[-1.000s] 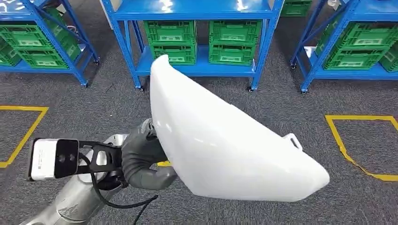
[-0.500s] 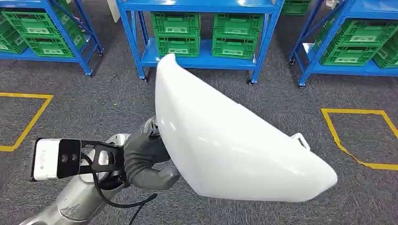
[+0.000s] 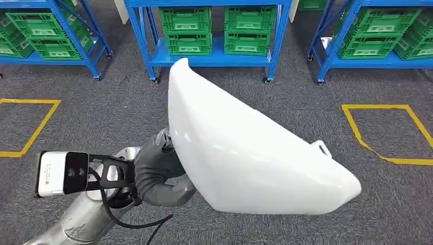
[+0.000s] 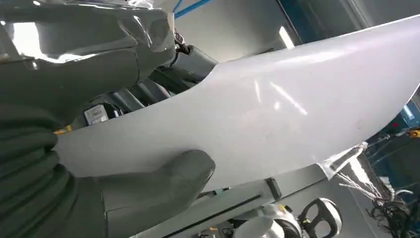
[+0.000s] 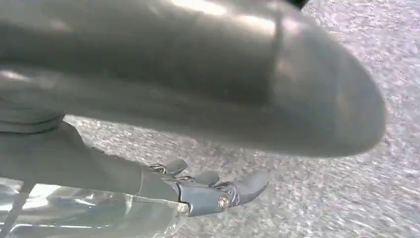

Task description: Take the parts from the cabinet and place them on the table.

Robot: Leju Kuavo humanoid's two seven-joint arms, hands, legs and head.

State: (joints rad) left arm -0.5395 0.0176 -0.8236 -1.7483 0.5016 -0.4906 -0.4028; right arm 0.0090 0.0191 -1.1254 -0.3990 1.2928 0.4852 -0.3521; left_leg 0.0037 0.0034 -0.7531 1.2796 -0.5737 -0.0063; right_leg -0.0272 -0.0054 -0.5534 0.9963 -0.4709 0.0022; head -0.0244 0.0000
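A large white curved shell part (image 3: 245, 148) is held out in front of me above the grey carpet. My left hand (image 3: 158, 171) grips its near left edge, with the thumb (image 4: 163, 183) pressed on the white part (image 4: 277, 114) in the left wrist view. In the right wrist view my right hand (image 5: 198, 191) is seen without the part. Its fingers are stretched out over the carpet and hold nothing. The part hides my right arm in the head view.
Blue shelf racks (image 3: 148, 51) with green crates (image 3: 209, 30) stand across the far side. Yellow tape squares mark the carpet at the left (image 3: 30, 132) and at the right (image 3: 388, 132). Grey carpet lies between me and the racks.
The whole picture has shifted: racks and tape marks slid up and away, so the camera moved. The white part stays in my left hand's grip with almost the same pose.
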